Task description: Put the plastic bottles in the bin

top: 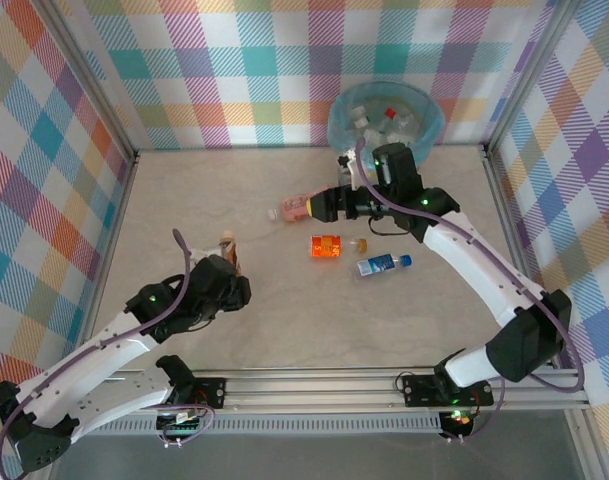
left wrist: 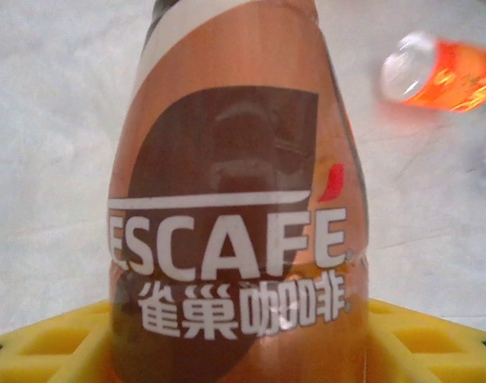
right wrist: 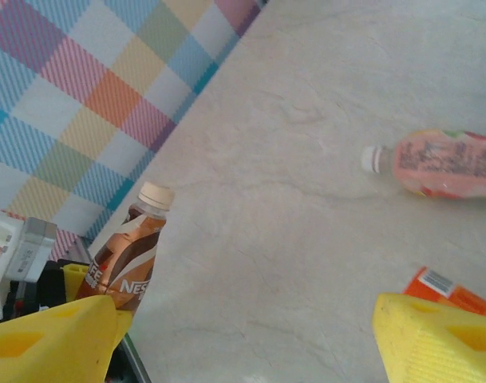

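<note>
Two yellow fingers (left wrist: pixel 43 351) of my left gripper (top: pixel 229 270) were closing on either side of the upright coffee bottle (left wrist: pixel 235 199). My right gripper (right wrist: pixel 243 343) hung wide open and empty beside the pink bottle (right wrist: pixel 450 163), close to the bin (top: pixel 336 125).

Counter (top: pixel 234 200): pale beige, faint marble veins. Walls (top: pixel 234 70): pastel plaid w/ pink, teal, purple, orange, yellow on white. Bin (top: pixel 335 126): light blue, see-thru liner. Coffee btl (left wrist: pixel 235 223): tan + dark brown label, white lettering, cream cap. Orange btl (top: pixel 326 246): bright orange. Pink btl (top: pixel 296 208): pink label, white cap. Blue-label btl (top: pixel 382 264): blue label + cap. Left hand (left wrist: pixel 241 355) & right hand (right wrist: pixel 243 339): yellow pads. Arms (top: pixel 464 250): white w/ black joints.
</note>
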Controlling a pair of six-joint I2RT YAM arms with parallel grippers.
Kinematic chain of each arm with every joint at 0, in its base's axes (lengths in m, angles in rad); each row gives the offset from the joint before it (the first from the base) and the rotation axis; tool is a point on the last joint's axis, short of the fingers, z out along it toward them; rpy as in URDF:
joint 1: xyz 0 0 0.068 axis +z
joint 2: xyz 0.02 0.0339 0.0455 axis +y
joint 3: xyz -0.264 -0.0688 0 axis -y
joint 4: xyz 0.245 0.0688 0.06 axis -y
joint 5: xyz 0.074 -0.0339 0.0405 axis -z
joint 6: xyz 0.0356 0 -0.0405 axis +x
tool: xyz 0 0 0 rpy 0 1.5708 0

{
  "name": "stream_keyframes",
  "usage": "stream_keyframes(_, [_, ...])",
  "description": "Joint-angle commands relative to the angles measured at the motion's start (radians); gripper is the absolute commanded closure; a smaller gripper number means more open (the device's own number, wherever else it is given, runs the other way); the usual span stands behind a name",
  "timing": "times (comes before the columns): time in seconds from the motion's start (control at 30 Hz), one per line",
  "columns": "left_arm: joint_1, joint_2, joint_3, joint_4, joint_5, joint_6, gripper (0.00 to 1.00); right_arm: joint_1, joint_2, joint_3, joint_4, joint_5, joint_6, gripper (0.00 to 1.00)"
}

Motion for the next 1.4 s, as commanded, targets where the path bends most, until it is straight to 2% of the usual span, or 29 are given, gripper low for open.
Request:
stream_keyframes(0.0, [-0.008,-0.041,0.075,0.074,-0.029,0.127,0.4,0.0,0.068,0.102,0.076,-0.123,0.005,0.18])
stream_keyframes(0.13, [-0.007,-0.104,0.089,0.184,0.017,0.235,0.4,0.001,0.139,0.215,0.092,-0.238,0.058,0.19])
stream_keyframes(0.23, [-0.007,-0.13,0.109,0.253,0.063,0.31,0.41,0.006,0.158,0.234,0.18,-0.316,0.119,0.19])
stream_keyframes(0.4, [-0.007,-0.126,0.171,0.32,0.159,0.424,0.42,0.017,0.201,0.312,0.275,-0.438,0.209,0.18])
stream_keyframes(0.5, [-0.007,-0.104,0.209,0.342,0.214,0.482,0.42,0.024,0.218,0.353,0.303,-0.471,0.23,0.17])
stream_keyframes(0.7, [-0.007,-0.037,0.275,0.369,0.296,0.525,0.42,0.039,0.236,0.391,0.365,-0.532,0.261,0.15])
stream_keyframes(0.9, [-0.006,0.011,0.307,0.382,0.34,0.527,0.42,0.07,0.245,0.409,0.352,-0.589,0.212,0.17])
stream_keyframes(1.03, [-0.007,0.013,0.306,0.39,0.357,0.523,0.42,0.076,0.273,0.463,0.242,-0.582,0.151,0.35])
stream_keyframes(1.1, [-0.008,0.008,0.304,0.383,0.354,0.518,0.42,0.076,0.296,0.504,0.187,-0.599,0.133,0.48])
stream_keyframes(1.27, [-0.007,-0.014,0.302,0.372,0.326,0.509,0.4,0.077,0.31,0.518,0.176,-0.629,0.144,0.74])
stream_keyframes(1.37, [-0.006,-0.022,0.309,0.357,0.301,0.505,0.36,0.076,0.304,0.519,0.182,-0.627,0.149,0.8])
